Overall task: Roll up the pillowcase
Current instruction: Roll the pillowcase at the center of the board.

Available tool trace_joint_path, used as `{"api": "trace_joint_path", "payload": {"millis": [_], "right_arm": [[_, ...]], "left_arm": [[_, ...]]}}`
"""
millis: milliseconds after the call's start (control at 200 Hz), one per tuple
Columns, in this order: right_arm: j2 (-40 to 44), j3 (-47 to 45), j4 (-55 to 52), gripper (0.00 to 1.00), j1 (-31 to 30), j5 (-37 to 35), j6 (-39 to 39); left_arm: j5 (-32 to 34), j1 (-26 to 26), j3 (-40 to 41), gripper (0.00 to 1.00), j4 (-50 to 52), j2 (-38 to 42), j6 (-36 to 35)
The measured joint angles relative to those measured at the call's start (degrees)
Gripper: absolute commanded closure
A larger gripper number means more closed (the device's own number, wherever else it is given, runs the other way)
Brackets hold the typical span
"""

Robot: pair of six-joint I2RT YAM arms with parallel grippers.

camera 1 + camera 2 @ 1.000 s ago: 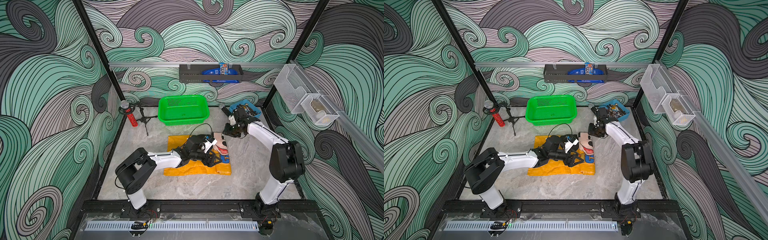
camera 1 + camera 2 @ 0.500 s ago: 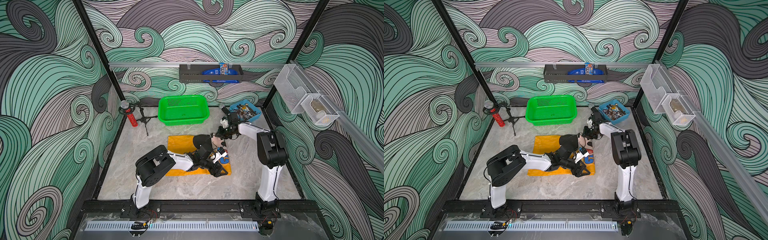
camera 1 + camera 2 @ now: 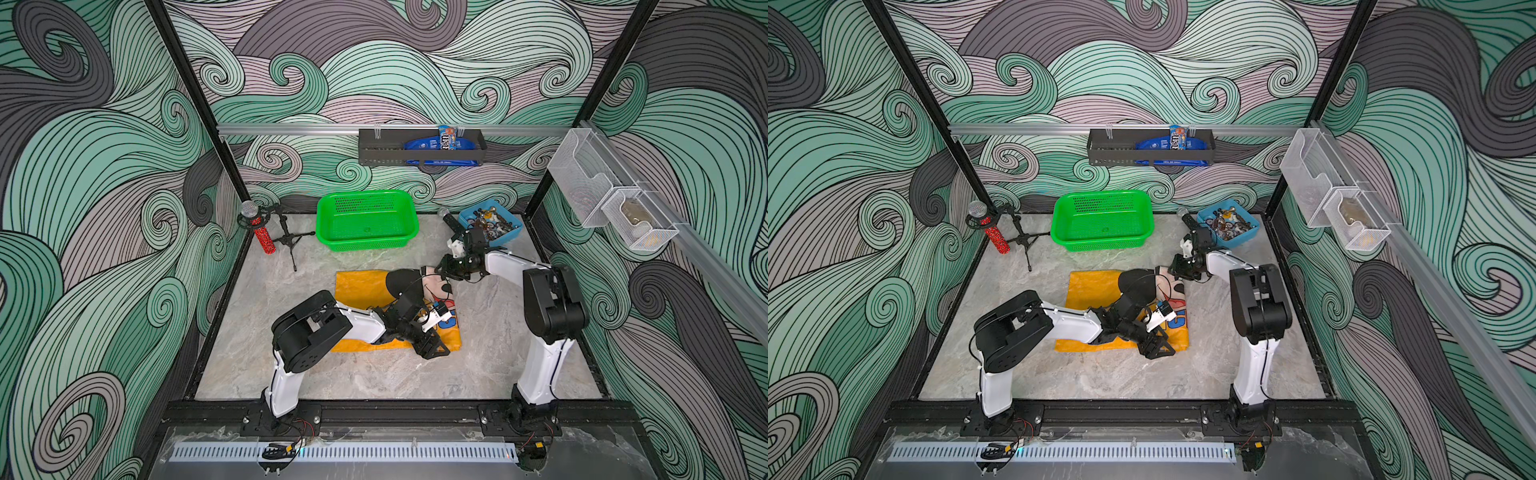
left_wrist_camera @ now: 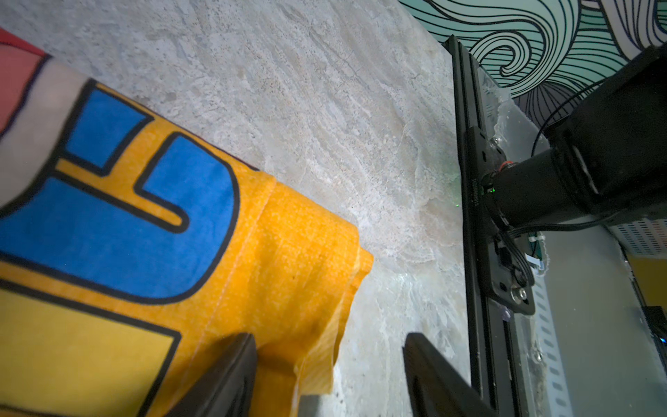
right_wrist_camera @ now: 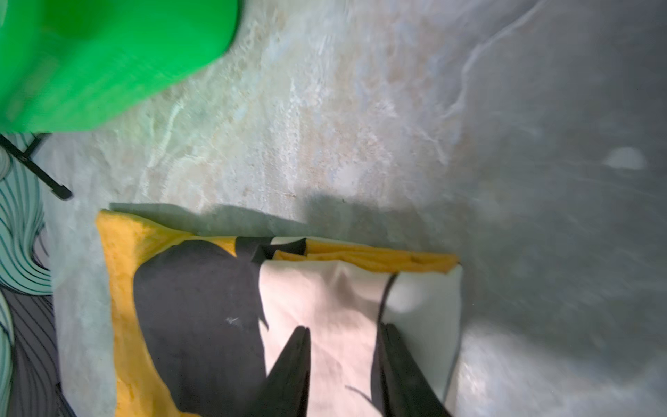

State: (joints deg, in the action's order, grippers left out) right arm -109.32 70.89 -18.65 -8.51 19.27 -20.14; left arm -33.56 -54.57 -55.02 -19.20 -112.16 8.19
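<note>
The pillowcase [image 3: 361, 286] [image 3: 1090, 286] lies flat mid-table, mustard yellow with a black-and-beige mouse print and blue letters toward its right end. My left gripper [image 3: 432, 351] [image 3: 1156, 349] is low at its near right corner. In the left wrist view the left gripper [image 4: 328, 346] is open, with one finger over the yellow cloth [image 4: 288, 252], the other over bare table and the loose corner between them. My right gripper [image 3: 446, 270] [image 3: 1177, 266] is at the far right corner. In the right wrist view it [image 5: 343, 335] stands open over the beige print [image 5: 325, 289], nothing clamped.
A green basket [image 3: 365, 220] stands behind the pillowcase. A blue bin of small items [image 3: 490, 226] is at the back right, with a black microphone [image 3: 451, 220] beside it. A tripod with a red tube [image 3: 266, 237] is at the back left. The black front rail [image 4: 469, 216] is close to the left gripper.
The left gripper slid from the blue letters to the cloth's near right corner. The right gripper came down from beside the blue bin to the far right corner.
</note>
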Motion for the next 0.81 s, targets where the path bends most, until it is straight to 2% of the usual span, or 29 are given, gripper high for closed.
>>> {"api": "trace_joint_path", "payload": {"millis": [195,340,515,805], "right_arm": [[15.34,-11.52,-0.81,0.5,4.11,0.42,0.76],[20.87,-22.12,-2.95,0.47,4.9,1.68,1.84],[20.28,-26.84,-5.14,0.46,5.07,5.51,2.16],[15.06,-27.23,1.31,0.48,5.64,13.86,1.53]], "left_arm": [[0.42,0.0,-1.2,0.29,5.27,2.29,-0.09],[0.85,0.46,-4.52,0.27,9.99,4.57,-0.85],[0.9,2.32,-6.88,0.26,12.09,7.52,-1.38],[1.27,8.94,-4.31,0.25,13.49,11.1,-1.4]]}}
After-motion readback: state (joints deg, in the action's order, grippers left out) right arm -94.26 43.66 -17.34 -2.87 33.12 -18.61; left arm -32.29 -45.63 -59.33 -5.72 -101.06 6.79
